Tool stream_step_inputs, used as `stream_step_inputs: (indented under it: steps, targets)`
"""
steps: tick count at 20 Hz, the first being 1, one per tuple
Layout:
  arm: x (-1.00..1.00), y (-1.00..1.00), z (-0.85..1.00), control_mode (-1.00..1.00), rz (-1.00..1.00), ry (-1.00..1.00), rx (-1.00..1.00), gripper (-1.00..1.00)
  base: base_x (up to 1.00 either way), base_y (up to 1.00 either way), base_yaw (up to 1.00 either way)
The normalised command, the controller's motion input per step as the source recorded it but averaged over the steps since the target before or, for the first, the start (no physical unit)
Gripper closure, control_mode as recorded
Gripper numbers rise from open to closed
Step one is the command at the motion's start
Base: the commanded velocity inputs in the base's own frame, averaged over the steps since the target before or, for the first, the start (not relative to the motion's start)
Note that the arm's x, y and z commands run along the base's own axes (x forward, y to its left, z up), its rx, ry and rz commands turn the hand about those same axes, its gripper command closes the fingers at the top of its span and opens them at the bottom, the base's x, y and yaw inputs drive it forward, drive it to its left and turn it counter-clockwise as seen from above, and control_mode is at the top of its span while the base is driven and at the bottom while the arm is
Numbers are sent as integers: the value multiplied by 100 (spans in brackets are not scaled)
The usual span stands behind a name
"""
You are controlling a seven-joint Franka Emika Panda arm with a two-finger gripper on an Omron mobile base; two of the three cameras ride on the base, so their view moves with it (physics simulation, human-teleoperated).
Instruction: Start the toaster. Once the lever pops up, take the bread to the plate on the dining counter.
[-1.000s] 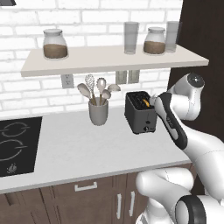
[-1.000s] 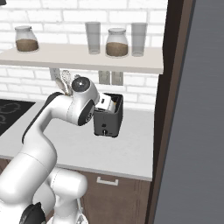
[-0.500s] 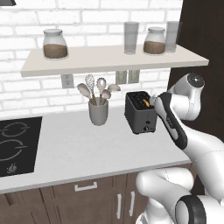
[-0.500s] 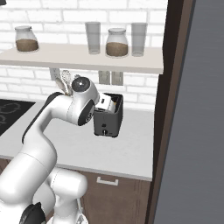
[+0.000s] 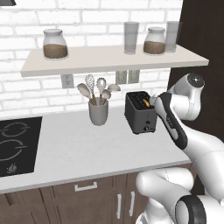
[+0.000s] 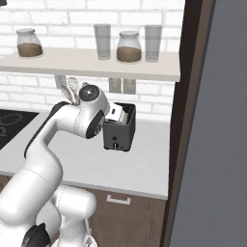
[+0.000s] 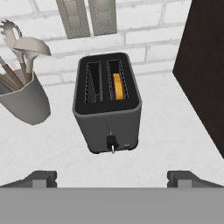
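In your left base view nothing has shifted since a second ago: the arm bends in from the right of the toaster point(image 5: 140, 112), which stands on the counter point(image 5: 83, 148) right of the utensil cup point(image 5: 98, 112), with bread point(image 5: 145, 103) in its right slot. Your right base view shows the hand hanging just above the toaster's left side. In your hand view the gripper point(image 7: 112, 178) has its jaws spread fully, holding nothing, in front of the black toaster's lever.

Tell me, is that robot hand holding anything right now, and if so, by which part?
Nothing is held. The gripper is open and apart from the toaster, and the bread sits in a toaster slot.
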Motion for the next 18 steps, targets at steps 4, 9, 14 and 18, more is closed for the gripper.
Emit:
stream_step_inputs:
  steps: [4,9,14,18]
  targets:
    - [0,0,0,-100,0,0,0,-100,0,0,0]
    - [0,0,0,-100,0,0,0,-100,0,0,0]
    - [0,0,0,-100,0,0,0,-100,0,0,0]
    - [0,0,0,-100,0,0,0,-100,0,0,0]
